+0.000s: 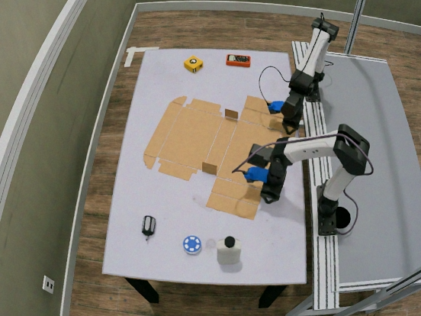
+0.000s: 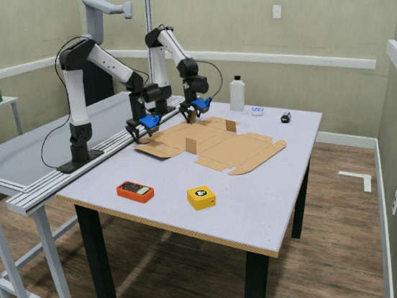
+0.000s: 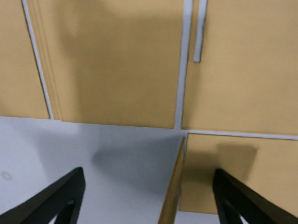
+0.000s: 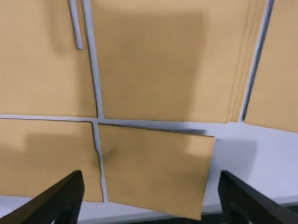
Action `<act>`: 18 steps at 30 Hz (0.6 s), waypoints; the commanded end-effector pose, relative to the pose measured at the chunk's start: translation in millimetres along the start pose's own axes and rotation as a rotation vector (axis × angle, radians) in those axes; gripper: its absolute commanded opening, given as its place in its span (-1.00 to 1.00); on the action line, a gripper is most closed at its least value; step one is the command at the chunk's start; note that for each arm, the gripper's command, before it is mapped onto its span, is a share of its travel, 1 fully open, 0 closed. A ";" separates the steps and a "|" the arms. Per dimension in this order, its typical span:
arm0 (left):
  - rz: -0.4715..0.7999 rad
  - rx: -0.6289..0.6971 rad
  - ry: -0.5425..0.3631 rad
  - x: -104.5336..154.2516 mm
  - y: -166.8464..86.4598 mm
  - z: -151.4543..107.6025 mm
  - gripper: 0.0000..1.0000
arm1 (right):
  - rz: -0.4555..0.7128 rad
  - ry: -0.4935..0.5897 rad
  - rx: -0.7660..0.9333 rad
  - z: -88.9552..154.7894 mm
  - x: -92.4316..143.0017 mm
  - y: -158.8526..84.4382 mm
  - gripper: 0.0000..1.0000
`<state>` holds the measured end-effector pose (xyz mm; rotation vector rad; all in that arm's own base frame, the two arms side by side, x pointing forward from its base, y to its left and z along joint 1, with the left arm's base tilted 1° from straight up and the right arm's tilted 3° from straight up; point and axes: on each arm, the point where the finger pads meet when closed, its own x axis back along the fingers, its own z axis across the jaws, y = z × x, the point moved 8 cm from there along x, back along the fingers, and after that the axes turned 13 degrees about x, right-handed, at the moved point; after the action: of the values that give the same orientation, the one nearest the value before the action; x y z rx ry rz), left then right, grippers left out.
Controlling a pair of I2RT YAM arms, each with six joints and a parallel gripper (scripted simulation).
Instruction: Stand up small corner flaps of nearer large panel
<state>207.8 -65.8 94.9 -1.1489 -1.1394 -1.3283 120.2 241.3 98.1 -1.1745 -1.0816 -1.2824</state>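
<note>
Closing off-centre, the left gripper [image 1: 270, 199] [image 2: 188, 119] [image 3: 149, 176], fingers apart, may bend the upright flap [image 2: 193, 116] [image 3: 172, 192] between them, while the right gripper [image 1: 290, 130] [image 2: 137, 139] [image 4: 151, 179], also spread, may flatten the low flap [image 4: 155, 167] below it by descending too early.

There is one table [image 1: 171, 229] [image 2: 230, 216], and three of its black legs [image 2: 94, 245] [image 2: 256, 277] [image 2: 301, 201] show. I count two robot arms [image 1: 310, 149] [image 1: 314, 49] [image 2: 172, 44] [image 2: 111, 66] and two grippers [image 1: 270, 199] [image 1: 290, 130] [image 2: 195, 116] [image 2: 145, 137] [image 3: 148, 175] [image 4: 151, 175], with two fingers on each. There is one flat box [image 1: 192, 137] [image 2: 230, 149]. Three little flaps [image 1: 231, 114] [image 1: 209, 168] [image 2: 190, 145] [image 2: 231, 126] [image 2: 193, 116] [image 3: 172, 197] stand up, and one low flap [image 4: 155, 167] tips up just a bit. Then there is one bottle [image 1: 229, 253] [image 2: 237, 95], one blue and white round thing [image 1: 192, 244] [image 2: 257, 111], one small black thing [image 1: 149, 225] [image 2: 285, 117], one yellow block [image 1: 194, 64] [image 2: 201, 198] and one orange meter [image 1: 238, 60] [image 2: 135, 191].
</note>
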 end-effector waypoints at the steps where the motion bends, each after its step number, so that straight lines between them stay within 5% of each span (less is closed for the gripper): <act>1: 0.001 0.008 0.028 -8.1 -0.3 -0.2 0.51 | -0.019 0.044 0.000 3.0 3.1 5.6 0.51; 18: 0.001 0.009 0.028 -8.1 -0.3 -0.2 0.51 | -0.023 0.048 -0.002 17.2 -0.4 7.8 0.51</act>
<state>207.8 -65.8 94.9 -1.1487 -1.1395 -1.3282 123.2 246.7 95.1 -1.1645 -1.0778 -1.2895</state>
